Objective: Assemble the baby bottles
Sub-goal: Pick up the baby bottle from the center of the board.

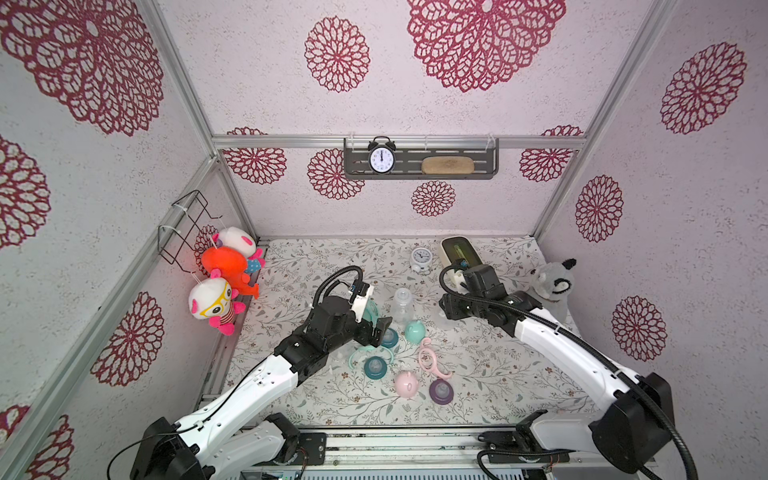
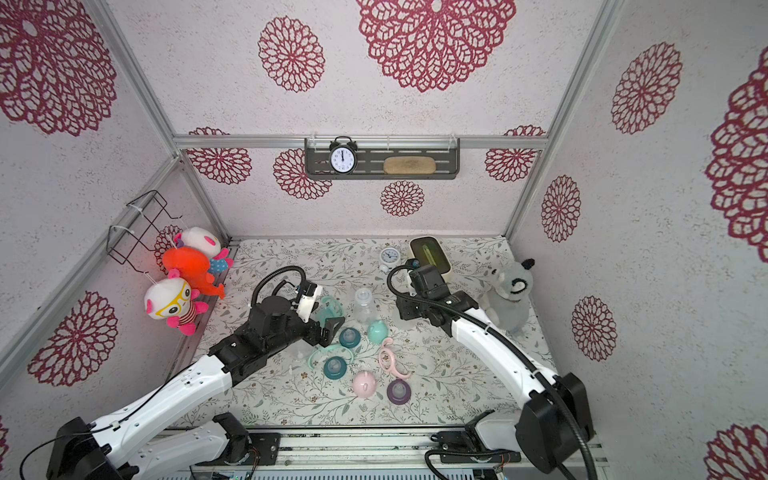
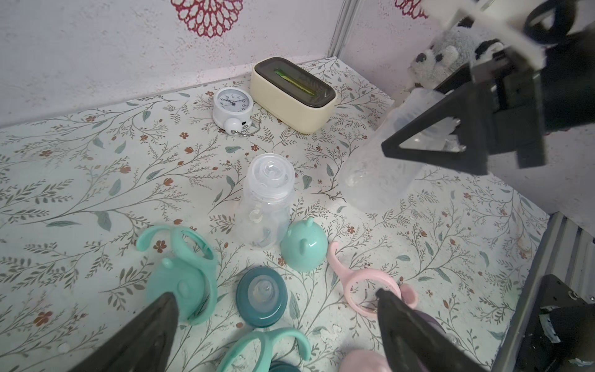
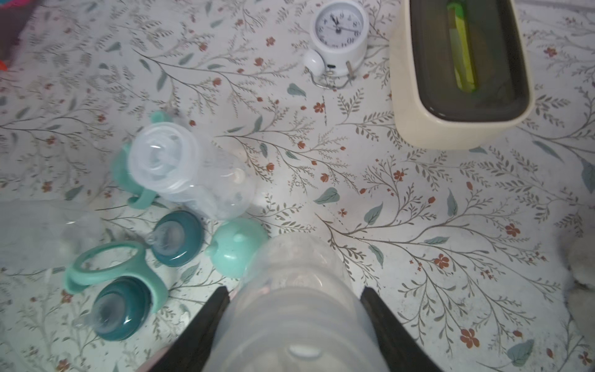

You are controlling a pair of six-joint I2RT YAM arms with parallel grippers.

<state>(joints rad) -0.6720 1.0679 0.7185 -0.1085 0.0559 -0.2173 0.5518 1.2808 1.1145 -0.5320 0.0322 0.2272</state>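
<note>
Squeezing a clear bottle (image 4: 296, 267) in the right pincer (image 4: 294, 291), at 3 o'clock of the standing bottle (image 1: 402, 307), with the left pincer (image 3: 277, 294) wide apart. Probably light, slippery, squashy: grip the middle softly

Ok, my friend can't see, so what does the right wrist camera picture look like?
The right tool grips a clear bottle between its two black fingers, over a flowery table. Past it are a mint cap, two teal collars, a mint handle ring and another clear bottle, with a white clock and cream box farther off.
</note>
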